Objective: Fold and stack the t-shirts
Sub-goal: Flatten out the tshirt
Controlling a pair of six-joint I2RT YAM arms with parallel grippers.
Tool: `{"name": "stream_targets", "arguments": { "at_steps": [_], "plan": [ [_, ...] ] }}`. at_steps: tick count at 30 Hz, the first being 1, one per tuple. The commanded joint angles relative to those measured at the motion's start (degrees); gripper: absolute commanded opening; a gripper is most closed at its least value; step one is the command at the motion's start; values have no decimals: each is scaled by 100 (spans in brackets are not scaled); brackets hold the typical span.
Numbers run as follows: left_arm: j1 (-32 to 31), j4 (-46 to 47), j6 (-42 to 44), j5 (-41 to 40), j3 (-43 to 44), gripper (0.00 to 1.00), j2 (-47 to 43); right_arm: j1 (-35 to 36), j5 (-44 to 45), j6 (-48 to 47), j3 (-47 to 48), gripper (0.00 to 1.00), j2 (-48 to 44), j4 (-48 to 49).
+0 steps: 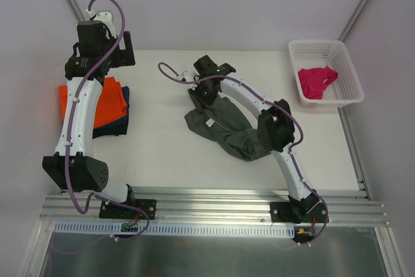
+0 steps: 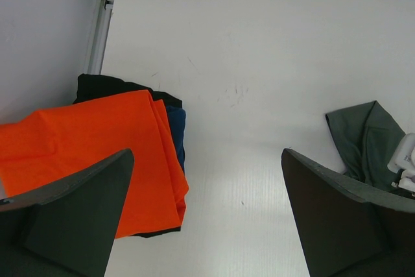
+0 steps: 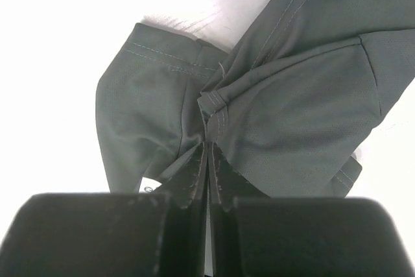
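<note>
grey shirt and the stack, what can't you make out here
- dark grey t-shirt: top view, right arm covers its middle; right wrist view, frame edges crop it
- navy t-shirt: top and left wrist views, orange t-shirt covers most of it
- pink t-shirt: top view, too small, bunched in basket

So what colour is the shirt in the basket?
The shirt is magenta-pink, best seen from the top view.
</note>
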Motion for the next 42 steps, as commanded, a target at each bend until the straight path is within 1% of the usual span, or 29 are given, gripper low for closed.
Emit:
{"name": "stream_targets", "arguments": {
  "at_steps": [1, 5, 7, 11, 15, 19, 20, 24, 26, 27, 28, 29, 31, 35, 36, 39, 42],
  "plan": [
    [15, 112, 16, -32, 23, 99, -196, -2, -27, 5, 174, 1, -184, 17],
    [23, 112, -10, -14, 84, 99, -125, -2, -18, 14, 156, 1, -220, 43],
    [24, 121, -10, -5, 119, 99, -99, -11, 121, -3, 200, 1, -263, 34],
    [15, 112, -54, 12, 137, 99, -72, -291, 342, 23, 121, 0, -737, -1],
    [24, 112, -116, 47, 163, 99, 15, -809, 421, -21, -63, 1, -1746, -97],
    [24, 112, -195, 153, 277, 99, 147, -1337, 561, -161, -274, 1, -2406, -404],
    [24, 121, -204, 188, 321, 99, 165, -1581, 562, -170, -309, 1, -2495, -475],
    [15, 112, -239, 285, 427, 99, 296, -2101, 614, -223, -774, 1, -2900, -520],
    [15, 103, -256, 311, 479, 99, 358, -2207, 562, -162, -959, 1, -2997, -528],
    [6, 103, -256, 303, 506, 99, 384, -2191, 536, -127, -977, 3, -2988, -528],
    [-3, 112, -248, 302, 532, 99, 411, -2147, 353, -109, -951, 29, -2971, -589],
    [-20, 103, -239, 285, 567, 99, 420, -1981, 307, -83, -916, 42, -2866, -599],
    [-55, 103, -213, 294, 585, 99, 411, -1752, 168, -91, -811, 63, -2751, -634],
    [-64, 112, -151, 215, 480, 99, 341, -1295, -360, 58, -433, 63, -2181, -730],
    [-73, 112, -134, 180, 445, 99, 306, -1172, -474, 154, -363, 63, -1892, -748],
    [-64, 112, -55, 57, 304, 99, 157, -952, -826, 269, -29, 63, -1382, -827],
    [-56, 112, 16, -31, 190, 99, 16, -802, -1099, 304, 121, 62, -1082, -818]
  ]
}}
